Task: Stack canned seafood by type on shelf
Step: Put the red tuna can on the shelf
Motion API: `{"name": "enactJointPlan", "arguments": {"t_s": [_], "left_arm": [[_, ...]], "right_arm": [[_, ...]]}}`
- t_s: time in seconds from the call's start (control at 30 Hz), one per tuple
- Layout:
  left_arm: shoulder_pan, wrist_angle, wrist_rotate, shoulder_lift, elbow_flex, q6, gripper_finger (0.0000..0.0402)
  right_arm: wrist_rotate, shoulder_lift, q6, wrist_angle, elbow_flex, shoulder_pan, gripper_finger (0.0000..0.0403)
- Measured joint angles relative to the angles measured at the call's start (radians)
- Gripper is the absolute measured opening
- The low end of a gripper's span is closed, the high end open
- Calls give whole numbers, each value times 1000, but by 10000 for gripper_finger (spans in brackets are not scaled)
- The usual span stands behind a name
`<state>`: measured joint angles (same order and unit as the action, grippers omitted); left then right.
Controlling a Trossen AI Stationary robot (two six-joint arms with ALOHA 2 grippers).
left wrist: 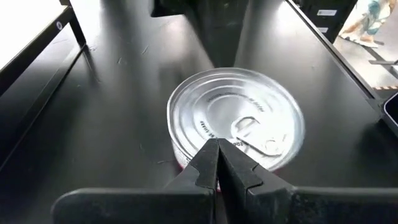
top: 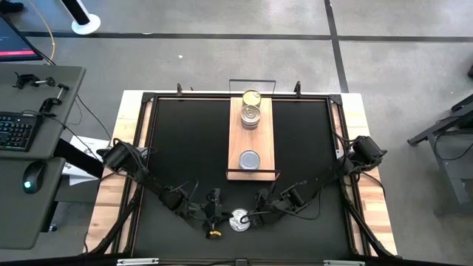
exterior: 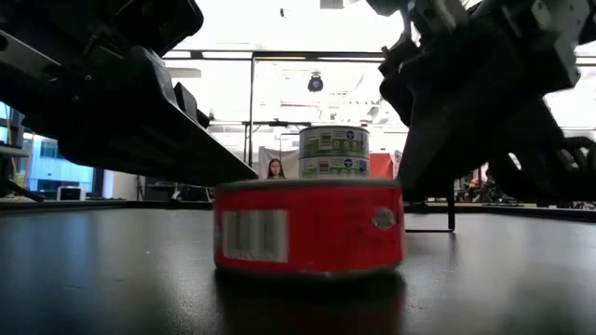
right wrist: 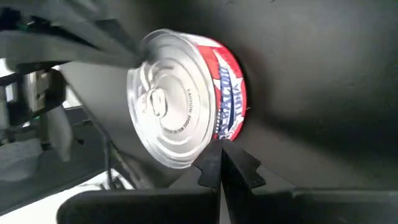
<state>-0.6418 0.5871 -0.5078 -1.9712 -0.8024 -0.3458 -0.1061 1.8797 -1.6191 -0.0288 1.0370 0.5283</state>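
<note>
A flat round tin with a silver lid and red label stands flat on the black tabletop near the near edge, between my two grippers. My left gripper is shut at its left side. My right gripper is shut at its right side. The light-wood shelf lies farther back. On it are a gold-lidded tin at the far end, a silver-lidded tin beside it, and another silver-lidded tin near the near end. My left gripper meets the tin with its shut fingertips at the lid's rim, coming from the table's left and slanting down. The tin stays flat on the table. My right gripper has its shut fingertips against the red side wall just below the rim, coming low from the table's right.
Thin black wire rails stand at the shelf's short ends. In the low view, two stacked green-labelled tins show behind the red tin. Pale wood borders frame the tabletop. A side desk with a keyboard stands to the left.
</note>
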Motion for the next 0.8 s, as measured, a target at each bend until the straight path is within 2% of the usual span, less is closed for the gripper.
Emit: {"name": "enactJointPlan", "arguments": {"t_s": [0.17,0.33,0.57,0.73,0.8], "left_arm": [[-1,-6,-23,-13,2,-27,0],[-1,-39,-6,-19,8,-11,0],[-8,-56,-8,7,5,-4,0],[-33,-283,-24,96,3,-40,0],[-52,-385,-53,139,6,-83,0]], "right_arm": [[-24,-2,13,-72,39,3,0],[-75,1,59,-56,86,-5,0],[-55,-2,163,-55,132,-18,0],[-39,-55,303,18,172,-28,0],[-25,-74,410,57,190,-37,0]]}}
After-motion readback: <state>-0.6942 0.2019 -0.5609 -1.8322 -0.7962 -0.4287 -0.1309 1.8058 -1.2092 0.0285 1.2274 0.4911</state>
